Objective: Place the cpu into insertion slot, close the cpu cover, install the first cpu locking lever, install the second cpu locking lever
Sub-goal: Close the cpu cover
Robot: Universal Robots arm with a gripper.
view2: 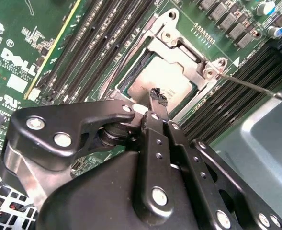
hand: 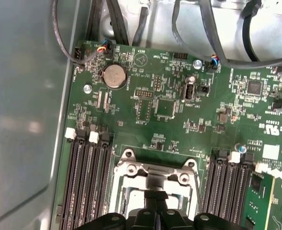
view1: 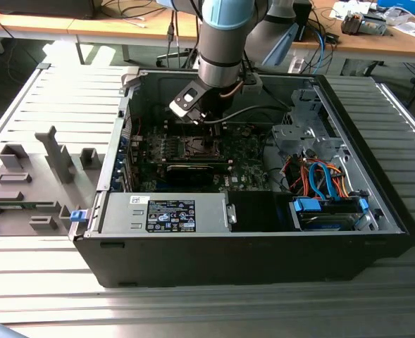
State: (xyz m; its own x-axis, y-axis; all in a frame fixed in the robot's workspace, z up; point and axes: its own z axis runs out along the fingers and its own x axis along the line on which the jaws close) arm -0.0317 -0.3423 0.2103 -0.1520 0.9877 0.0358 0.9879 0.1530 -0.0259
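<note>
We see the gripper point(view2: 157, 96) with its fingers pinched together and nothing between them. Directly beneath the tips the cpu point(view2: 167, 79) lies in the insertion slot point(view2: 132, 73), framed by the cpu cover point(view2: 188, 53); we cannot tell whether the tips touch it. Beyond the tips a thin locking lever point(view2: 255, 87) juts out over the memory slots point(view2: 227, 108). Around the fingers stands the open computer case point(view1: 263, 246) on a slatted metal table point(view1: 52, 282), with wooden desks point(view1: 376, 41) behind.
</note>
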